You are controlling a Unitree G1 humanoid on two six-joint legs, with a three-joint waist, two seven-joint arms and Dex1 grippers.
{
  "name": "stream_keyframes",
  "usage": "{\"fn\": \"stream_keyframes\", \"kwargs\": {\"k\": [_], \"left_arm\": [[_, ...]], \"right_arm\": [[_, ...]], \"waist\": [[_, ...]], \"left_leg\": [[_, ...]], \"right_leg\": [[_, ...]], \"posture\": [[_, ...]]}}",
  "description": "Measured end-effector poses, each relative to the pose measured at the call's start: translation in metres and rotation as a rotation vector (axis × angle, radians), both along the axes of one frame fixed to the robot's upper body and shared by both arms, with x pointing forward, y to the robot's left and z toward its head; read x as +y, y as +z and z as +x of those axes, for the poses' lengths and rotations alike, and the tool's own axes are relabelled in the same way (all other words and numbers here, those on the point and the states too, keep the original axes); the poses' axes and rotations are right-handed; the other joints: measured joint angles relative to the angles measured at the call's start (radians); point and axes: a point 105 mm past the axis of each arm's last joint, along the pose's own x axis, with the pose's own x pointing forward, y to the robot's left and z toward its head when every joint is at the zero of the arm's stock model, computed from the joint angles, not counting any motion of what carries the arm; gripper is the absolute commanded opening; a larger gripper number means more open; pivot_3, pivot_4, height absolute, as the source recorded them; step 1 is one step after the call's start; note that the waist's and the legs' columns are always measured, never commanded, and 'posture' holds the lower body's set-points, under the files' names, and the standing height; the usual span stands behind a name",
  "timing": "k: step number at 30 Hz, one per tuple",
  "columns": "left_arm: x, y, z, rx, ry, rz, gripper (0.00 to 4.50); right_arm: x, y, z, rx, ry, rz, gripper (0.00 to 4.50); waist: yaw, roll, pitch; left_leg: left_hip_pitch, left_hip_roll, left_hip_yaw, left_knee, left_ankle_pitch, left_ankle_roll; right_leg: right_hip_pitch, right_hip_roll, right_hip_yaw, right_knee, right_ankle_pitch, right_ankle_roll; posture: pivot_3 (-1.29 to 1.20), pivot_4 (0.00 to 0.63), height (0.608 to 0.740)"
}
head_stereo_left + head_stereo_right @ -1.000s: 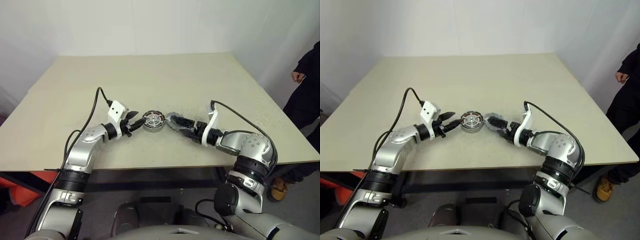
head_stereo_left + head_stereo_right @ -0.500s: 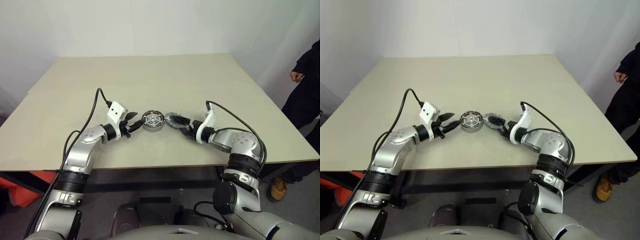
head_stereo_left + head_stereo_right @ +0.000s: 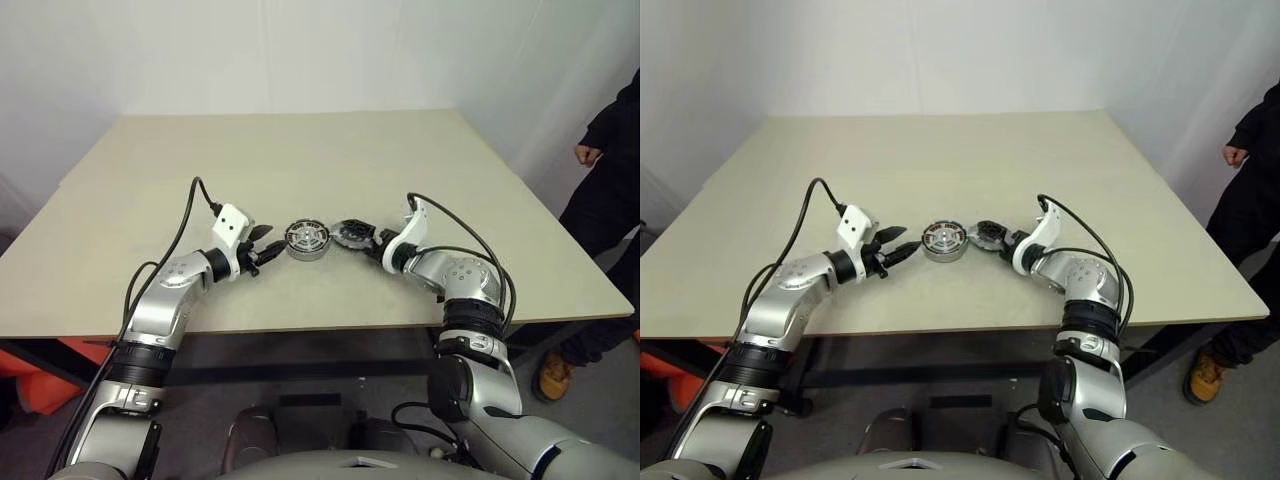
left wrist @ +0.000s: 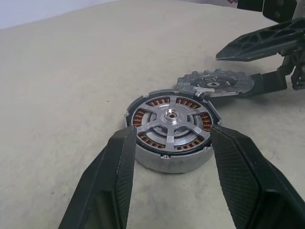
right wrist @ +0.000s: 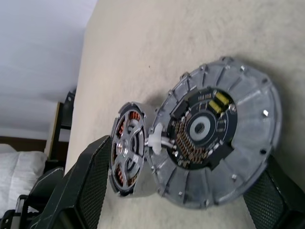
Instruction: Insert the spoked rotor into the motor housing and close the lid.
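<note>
Pale beige rectangular table [image 3: 300, 150]: bears all parts, near its front edge at centre. Motor housing [image 4: 169, 131], a round dark ring with copper-coloured windings: rests flat. The shiny silver spoked rotor [image 4: 170, 121] already sits in its centre. Dark grey lid [image 5: 217, 131] with notched rim: lies just right of the housing, its edge touching or nearly touching the housing.

Left gripper [image 4: 169, 162]: its 2 black fingers stand apart just left of the housing, raised above the table and not touching it. Right gripper [image 5: 183, 183]: fingers spread wide around the lid, not yet closed on it.

Risk, as judged: closing on the lid's notched rim off-centre could tilt it or let it slip; a sideways push could knock the housing askew. A person [image 3: 610, 140] stands at far right.
</note>
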Motion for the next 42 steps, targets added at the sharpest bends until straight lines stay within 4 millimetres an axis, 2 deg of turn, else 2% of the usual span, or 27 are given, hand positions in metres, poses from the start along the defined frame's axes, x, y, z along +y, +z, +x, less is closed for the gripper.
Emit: {"fn": "stream_keyframes", "kwargs": {"k": [5, 7, 11, 18, 21, 27, 30, 32, 35, 42], "left_arm": [[0.0, 0.0, 0.0, -0.002, 0.003, 0.004, 2.56], [0.0, 0.0, 0.0, -0.005, 0.004, 0.004, 2.56], [0.001, -0.001, 0.0, -0.004, 0.009, 0.006, 2.56], [0.012, -0.007, -0.002, 0.01, 0.053, 0.011, 2.56], [0.016, -0.009, -0.003, 0.013, 0.07, 0.011, 2.56], [0.026, -0.006, -0.003, 0.003, 0.1, 0.016, 2.56], [0.027, -0.007, -0.004, 0.006, 0.104, 0.014, 2.56], [0.027, -0.008, -0.005, 0.008, 0.104, 0.013, 2.56], [0.026, -0.008, -0.005, 0.007, 0.103, 0.012, 2.56], [0.025, -0.008, -0.006, 0.005, 0.103, 0.011, 2.56]], "right_arm": [[0.026, 0.031, -0.002, -0.137, 0.133, 0.027, 4.48], [0.041, 0.041, -0.006, -0.187, 0.203, 0.025, 4.48], [0.069, 0.047, -0.015, -0.219, 0.319, 0.046, 4.48], [0.098, 0.058, -0.025, -0.271, 0.448, 0.047, 4.48], [0.101, 0.06, -0.024, -0.316, 0.462, 0.026, 4.48], [0.097, 0.07, -0.012, -0.62, 0.453, -0.257, 4.48], [0.09, 0.053, 0.002, -0.698, 0.455, -0.491, 4.48], [0.085, 0.04, 0.008, -0.697, 0.459, -0.566, 4.48], [0.086, 0.03, 0.015, -0.68, 0.46, -0.598, 4.48], [0.091, 0.03, 0.028, -0.699, 0.448, -0.628, 4.48]], "waist": [[-0.003, 0.0, 0.0], [-0.005, 0.0, 0.0], [-0.005, 0.0, 0.0], [-0.005, 0.0, 0.0], [-0.005, 0.0, 0.0], [-0.004, 0.0, 0.0], [-0.006, -0.001, 0.0], [-0.007, -0.001, 0.0], [-0.009, -0.001, 0.0], [-0.011, -0.001, 0.0]], "left_leg": [[-0.002, 0.001, 0.0, -0.001, 0.0, 0.0], [-0.004, 0.001, 0.0, -0.003, -0.001, 0.001], [-0.007, 0.001, 0.0, -0.003, -0.006, 0.01], [-0.007, 0.0, 0.001, -0.002, -0.007, 0.013], [-0.006, 0.001, 0.001, -0.002, -0.007, 0.011], [-0.005, 0.001, 0.001, -0.001, -0.005, 0.009], [-0.006, 0.001, 0.001, 0.001, -0.005, 0.009], [-0.006, 0.001, 0.001, 0.001, -0.006, 0.009], [-0.006, 0.001, 0.001, 0.001, -0.006, 0.011], [-0.008, 0.001, 0.001, 0.005, -0.01, 0.016]], "right_leg": [[-0.004, 0.001, 0.0, 0.003, 0.005, -0.006], [-0.006, 0.002, -0.001, 0.002, 0.007, -0.014], [-0.008, 0.002, -0.001, 0.002, 0.005, -0.018], [-0.007, 0.002, -0.001, 0.0, 0.004, -0.017], [-0.006, 0.002, -0.001, 0.0, 0.004, -0.016], [-0.005, 0.001, -0.001, 0.002, 0.003, -0.013], [-0.005, 0.001, -0.001, 0.002, 0.004, -0.015], [-0.005, 0.002, -0.001, 0.003, 0.004, -0.016], [-0.006, 0.002, -0.001, 0.003, 0.004, -0.016], [-0.005, 0.002, -0.001, 0.003, 0.004, -0.017]], "posture": [[0.0, 0.0, 0.74], [0.0, 0.0, 0.74], [0.0, 0.0, 0.74], [0.0, 0.0, 0.74], [0.0, 0.0, 0.74], [0.0, 0.0, 0.74], [0.0, 0.0, 0.74], [0.0, 0.0, 0.74], [0.0, 0.0, 0.74], [0.0, 0.0, 0.74]]}}
